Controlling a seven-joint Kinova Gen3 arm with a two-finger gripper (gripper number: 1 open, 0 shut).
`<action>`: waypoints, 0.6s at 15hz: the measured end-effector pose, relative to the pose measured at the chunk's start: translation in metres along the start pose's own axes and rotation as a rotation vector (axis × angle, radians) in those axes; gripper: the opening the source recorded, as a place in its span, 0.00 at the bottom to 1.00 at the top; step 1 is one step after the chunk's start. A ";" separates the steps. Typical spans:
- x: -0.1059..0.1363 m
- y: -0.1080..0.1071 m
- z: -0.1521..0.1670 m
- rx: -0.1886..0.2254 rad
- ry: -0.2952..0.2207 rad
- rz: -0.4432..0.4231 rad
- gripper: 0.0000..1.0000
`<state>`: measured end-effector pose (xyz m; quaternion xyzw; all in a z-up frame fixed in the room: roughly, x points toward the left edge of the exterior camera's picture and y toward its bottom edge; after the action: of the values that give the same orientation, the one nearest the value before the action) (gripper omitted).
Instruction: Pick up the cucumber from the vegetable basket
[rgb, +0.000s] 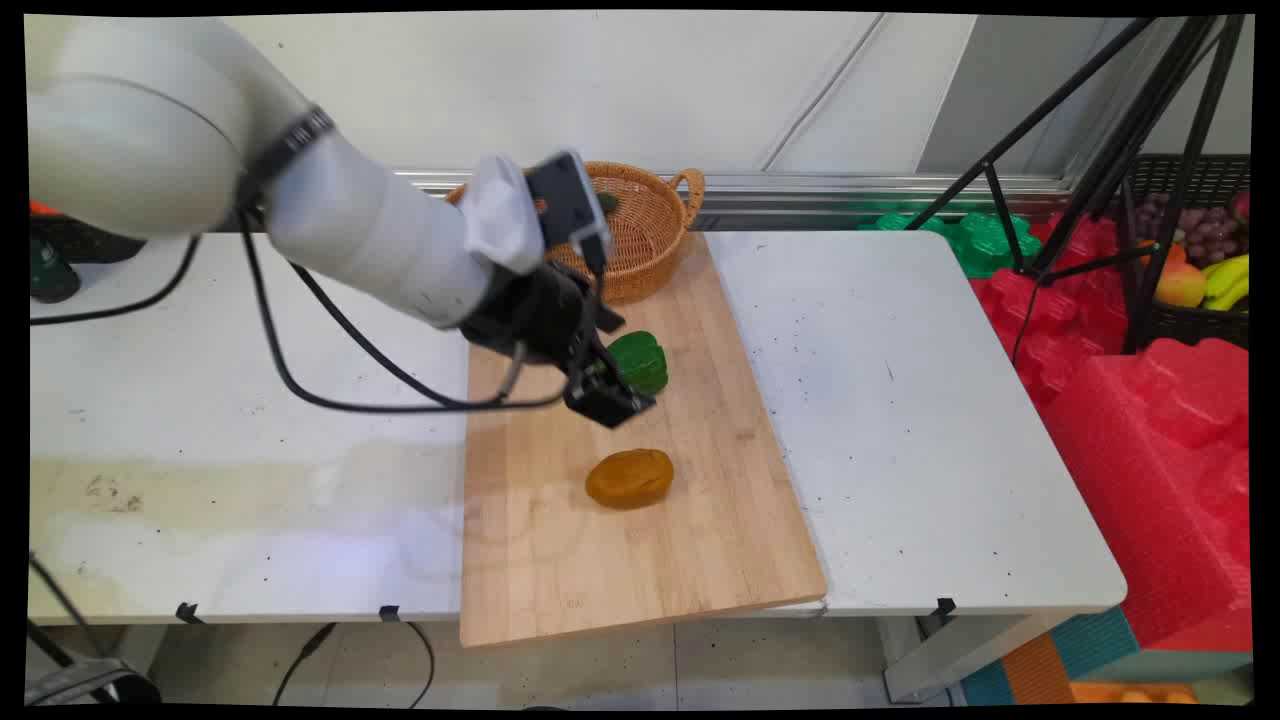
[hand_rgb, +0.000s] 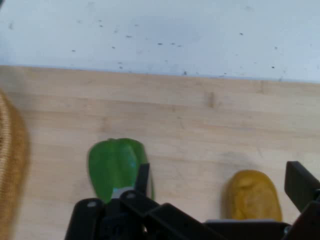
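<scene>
My fingers (rgb: 612, 398) hang well above the middle of the wooden board (rgb: 700, 560), spread wide with nothing between them, so one finger (hand_rgb: 143, 178) stands by the green pepper (rgb: 640, 360) and the other by the orange lump (rgb: 629, 478). The pepper lies flat on the board toward the far edge of the white surface (rgb: 900, 400), and the orange lump lies nearer the front edge, well apart from it. The woven basket (rgb: 640, 225) sits at the board's far end, open side up so it can hold things.
</scene>
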<state>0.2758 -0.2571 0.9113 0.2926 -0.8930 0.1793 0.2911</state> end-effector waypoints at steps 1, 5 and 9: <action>0.000 -0.007 -0.008 0.012 0.012 -0.008 1.00; -0.003 -0.035 -0.030 0.063 0.039 -0.040 1.00; -0.006 -0.067 -0.043 0.127 0.052 -0.085 1.00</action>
<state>0.3400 -0.2843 0.9506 0.3433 -0.8587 0.2305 0.3027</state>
